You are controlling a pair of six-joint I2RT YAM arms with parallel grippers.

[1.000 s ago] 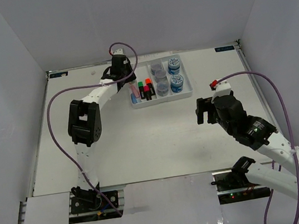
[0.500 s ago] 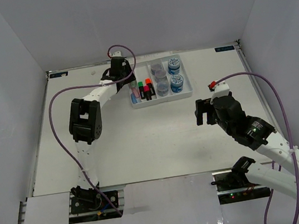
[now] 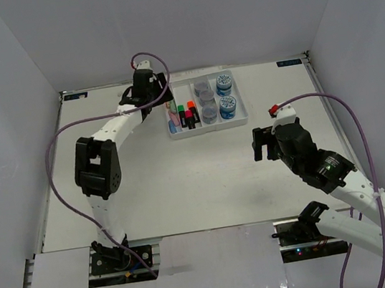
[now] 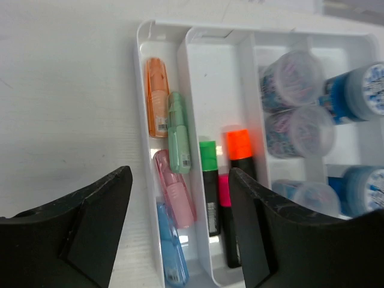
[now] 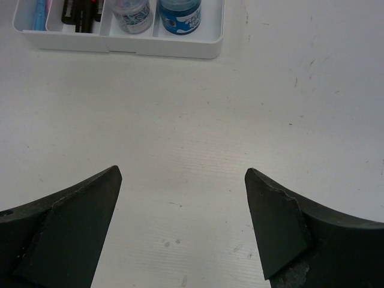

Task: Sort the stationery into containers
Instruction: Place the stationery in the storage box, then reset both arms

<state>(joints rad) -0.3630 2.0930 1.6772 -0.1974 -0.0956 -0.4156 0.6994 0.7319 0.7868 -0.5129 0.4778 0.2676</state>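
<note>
The white tray stands at the far middle of the table, and its rim fills the left wrist view. Its leftmost compartment holds pastel highlighters: orange, mint, pink and blue. The compartment beside it holds black highlighters with green, orange and pink caps. Grey jars and blue-labelled jars fill the right compartments. My left gripper hovers open above the tray's left end, holding nothing. My right gripper is open over bare table.
White walls enclose the table on three sides. From the right wrist, the tray's near wall lies well ahead of the fingers, with a blue-labelled jar just behind it. The purple cable loops beside the left arm.
My left gripper has gone from shut to open and drawn back up and to the left from the tray's leftmost compartment. The right arm has not moved.
</note>
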